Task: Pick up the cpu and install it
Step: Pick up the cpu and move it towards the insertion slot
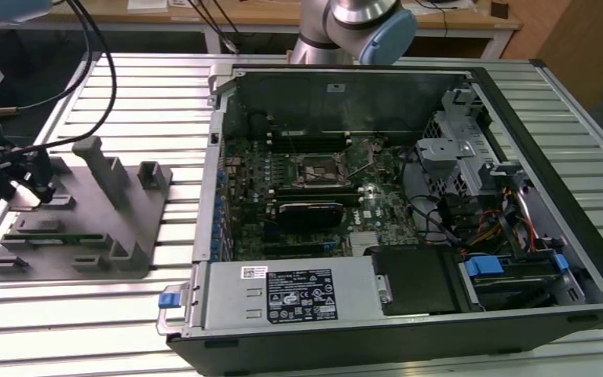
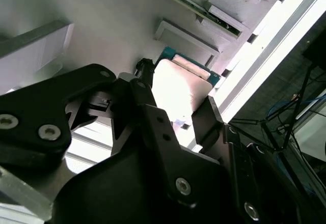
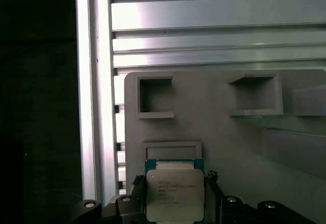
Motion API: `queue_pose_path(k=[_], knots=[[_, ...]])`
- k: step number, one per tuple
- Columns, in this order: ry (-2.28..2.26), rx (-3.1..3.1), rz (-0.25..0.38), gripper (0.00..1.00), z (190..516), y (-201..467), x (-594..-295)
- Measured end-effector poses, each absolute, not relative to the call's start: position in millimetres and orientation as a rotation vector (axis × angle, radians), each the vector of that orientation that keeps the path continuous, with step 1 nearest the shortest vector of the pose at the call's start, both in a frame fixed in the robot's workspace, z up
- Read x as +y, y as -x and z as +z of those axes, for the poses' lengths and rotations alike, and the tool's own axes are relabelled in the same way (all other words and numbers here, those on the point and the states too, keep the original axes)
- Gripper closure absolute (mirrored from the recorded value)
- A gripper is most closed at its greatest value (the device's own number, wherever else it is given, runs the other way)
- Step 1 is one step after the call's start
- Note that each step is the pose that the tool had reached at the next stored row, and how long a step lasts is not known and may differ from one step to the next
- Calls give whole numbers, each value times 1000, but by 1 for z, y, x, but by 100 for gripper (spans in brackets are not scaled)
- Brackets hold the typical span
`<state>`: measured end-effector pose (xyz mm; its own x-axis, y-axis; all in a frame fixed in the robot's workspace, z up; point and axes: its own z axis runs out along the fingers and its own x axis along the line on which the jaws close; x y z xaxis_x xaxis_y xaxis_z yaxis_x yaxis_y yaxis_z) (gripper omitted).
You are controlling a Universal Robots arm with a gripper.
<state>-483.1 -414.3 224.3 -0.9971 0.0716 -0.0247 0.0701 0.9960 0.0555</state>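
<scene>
As far as I can make out from both wrist views, the cpu (image 3: 174, 193) (image 2: 178, 89) sits right between the jaws. They're drawn in narrow around it, with one black finger (image 3: 138, 183) against one side edge and the other against the opposite edge, so they're clamped on the chip by its sides. Honestly can't tell whether it's lifted off the surface or resting on it.

The chip lies flat with its shiny metal lid facing up at the wrist cameras, print showing, and a thin strip of green board peeking out past the lid. It's basically square, so there's no real long axis to speak of. Its edges run square with the edges of the grey fixture plate (image 3: 219, 127) under it. One of the two free edges faces a shallow rectangular frame (image 3: 171, 150) moulded on the plate, just beside the chip. Past that frame the same plate has a box-shaped pocket (image 3: 154, 98) with a second one next to it.

In the exterior view all of this is over at the exterior view's left. The jaws are down at the fixture plate (image 1: 144, 212), which lies on the slatted aluminium table (image 1: 144, 86). The open computer case (image 1: 280, 345) lies on the same table toward the exterior view's right, with the motherboard (image 1: 280, 157) exposed and its socket (image 1: 317, 169) near the middle of the board. So the cpu is at the plate, well apart from the socket.
</scene>
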Motion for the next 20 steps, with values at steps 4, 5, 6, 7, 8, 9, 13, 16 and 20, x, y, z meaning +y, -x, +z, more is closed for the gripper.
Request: queue_pose_path(k=[4,5,6,7,8,9,13,16,20], knots=[[-110,3112,85,45,229,483,-414],[-110,3112,85,45,230,483,-414],[-111,3112,85,45,232,483,-414],[-110,3112,85,45,233,483,-414],[-110,3112,85,45,234,483,-414],[-110,3112,85,45,236,483,-414],[-110,3112,85,45,241,483,-414],[-110,3111,85,45,245,483,-414],[-110,3111,85,45,251,483,-414]])
